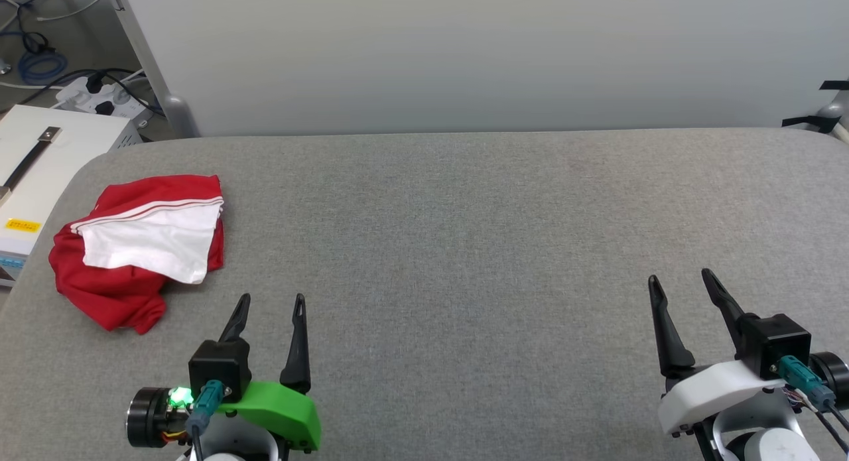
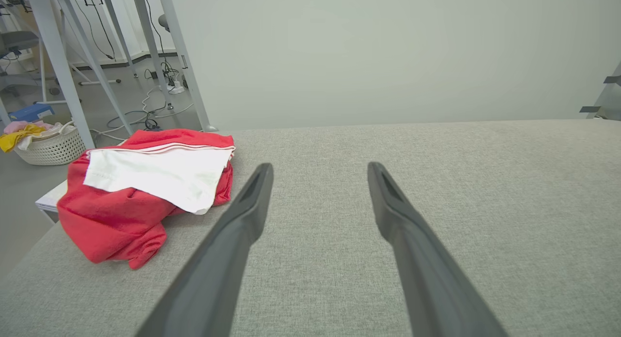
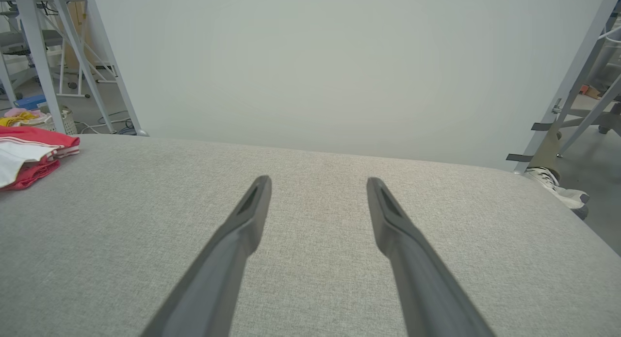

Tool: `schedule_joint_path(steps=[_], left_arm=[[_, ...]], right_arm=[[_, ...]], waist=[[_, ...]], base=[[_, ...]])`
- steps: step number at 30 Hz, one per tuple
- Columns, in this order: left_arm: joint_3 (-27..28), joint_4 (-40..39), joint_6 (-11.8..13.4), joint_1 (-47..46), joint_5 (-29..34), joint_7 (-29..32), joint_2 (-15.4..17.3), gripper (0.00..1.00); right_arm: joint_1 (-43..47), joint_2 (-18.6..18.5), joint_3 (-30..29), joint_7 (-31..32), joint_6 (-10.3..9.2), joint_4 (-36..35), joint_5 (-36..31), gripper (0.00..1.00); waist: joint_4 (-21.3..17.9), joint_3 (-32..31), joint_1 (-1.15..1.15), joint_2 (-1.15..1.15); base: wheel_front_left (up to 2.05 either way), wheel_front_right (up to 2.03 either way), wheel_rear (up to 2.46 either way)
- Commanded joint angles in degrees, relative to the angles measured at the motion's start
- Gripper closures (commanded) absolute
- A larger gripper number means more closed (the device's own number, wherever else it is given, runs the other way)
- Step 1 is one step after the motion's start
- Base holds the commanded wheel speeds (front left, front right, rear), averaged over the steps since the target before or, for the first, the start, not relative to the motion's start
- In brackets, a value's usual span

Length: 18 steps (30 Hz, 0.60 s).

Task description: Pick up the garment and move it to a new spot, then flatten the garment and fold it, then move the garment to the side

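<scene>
The garment (image 1: 136, 249) lies crumpled on the table (image 1: 464, 249), hard by its left edge, a red heap with a white sleeve folded across the top. The left gripper (image 1: 272, 298) is held well above the table's near left part, just short of the garment and not touching it, with its two dark fingers spread wide, empty, and pointing toward the table's far edge. The right gripper (image 1: 680, 276) is posed alike over the table's near right part, fingers splayed, empty, leaning slightly leftward.
</scene>
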Motion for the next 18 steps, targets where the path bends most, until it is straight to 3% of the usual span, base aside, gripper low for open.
schedule_joint_path(steps=[1,18], left_arm=[[-0.2,0.3,-0.4,0.7,-0.6,-0.5,-0.1,0.00],[-0.7,1.2,-0.2,0.3,-1.7,-2.6,-0.1,0.00]], right_arm=[[0.7,0.0,0.0,-0.7,-0.03,0.3,0.6,0.00],[0.6,0.1,0.6,-2.7,-0.04,1.1,1.1,0.00]], waist=[[0.0,0.0,0.00,0.00],[1.1,0.7,0.00,0.00]], base=[[0.00,0.00,0.00],[0.00,0.00,0.00]])
